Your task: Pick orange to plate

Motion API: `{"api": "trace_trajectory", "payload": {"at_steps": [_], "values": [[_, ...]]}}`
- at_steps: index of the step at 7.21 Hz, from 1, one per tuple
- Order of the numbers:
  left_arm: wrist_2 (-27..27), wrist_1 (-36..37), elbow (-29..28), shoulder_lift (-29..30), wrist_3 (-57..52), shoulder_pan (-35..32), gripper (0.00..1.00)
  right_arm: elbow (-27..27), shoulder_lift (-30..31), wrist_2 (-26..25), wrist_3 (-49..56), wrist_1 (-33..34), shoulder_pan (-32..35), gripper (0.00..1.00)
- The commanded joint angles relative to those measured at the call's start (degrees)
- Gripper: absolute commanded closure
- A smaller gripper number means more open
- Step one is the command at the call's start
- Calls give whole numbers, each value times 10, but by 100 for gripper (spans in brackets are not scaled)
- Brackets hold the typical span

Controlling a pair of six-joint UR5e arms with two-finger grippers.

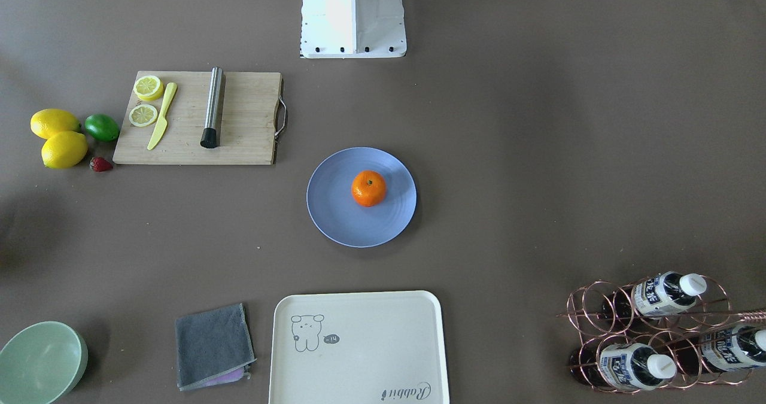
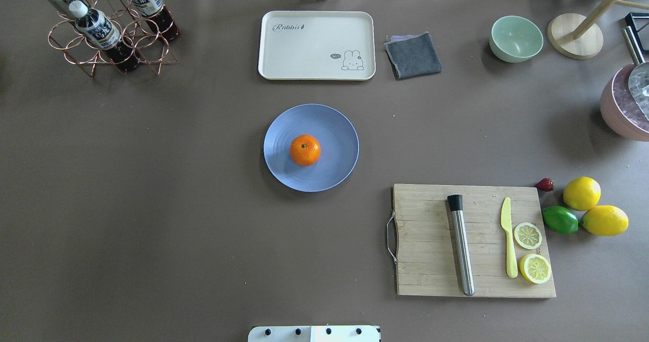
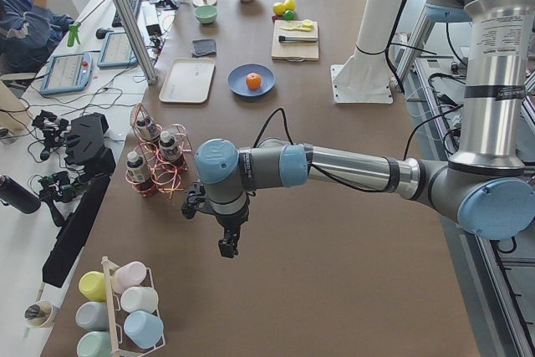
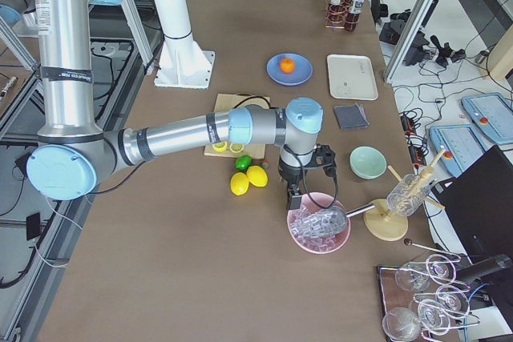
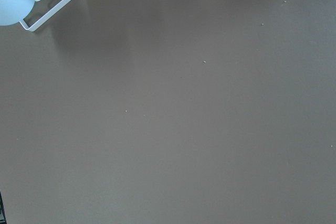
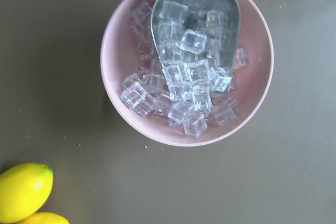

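The orange [image 2: 304, 150] is seen resting on the pale-blue plate [image 2: 335, 128], close to its centre, with the cream tray [image 2: 304, 48] at 12 o'clock and the cutting board [image 2: 426, 240] at about 4 o'clock in the overhead view. Placement is judged done. Neither tool is near it. The left tool [image 3: 226, 244] hangs over bare tabletop [image 5: 168, 129] at one end, and the right tool [image 4: 295, 196] hangs over the pink ice bowl [image 6: 107, 61] at the other (the left one is open and empty; whether the right one is released or clenched cannot be told from the side views). A roll off the shallow plate could be caused by any bump, and ice could be spilled if the right tool is lowered or swung carelessly.
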State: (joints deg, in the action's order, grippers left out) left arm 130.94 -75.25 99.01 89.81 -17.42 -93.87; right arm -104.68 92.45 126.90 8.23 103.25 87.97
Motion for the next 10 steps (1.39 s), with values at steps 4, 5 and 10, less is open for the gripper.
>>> {"api": "trace_trajectory", "payload": {"at_steps": [4,5,10], "values": [[-1,-3,6,-7,-1,0,2,5,64,9,27,0,61,0],[-2,-3,5,-7,-1,1,2,6,65,10,27,0,60,0],[-1,-1,0,-17,-1,4,2,11,65,27,28,-1,60,0]]}}
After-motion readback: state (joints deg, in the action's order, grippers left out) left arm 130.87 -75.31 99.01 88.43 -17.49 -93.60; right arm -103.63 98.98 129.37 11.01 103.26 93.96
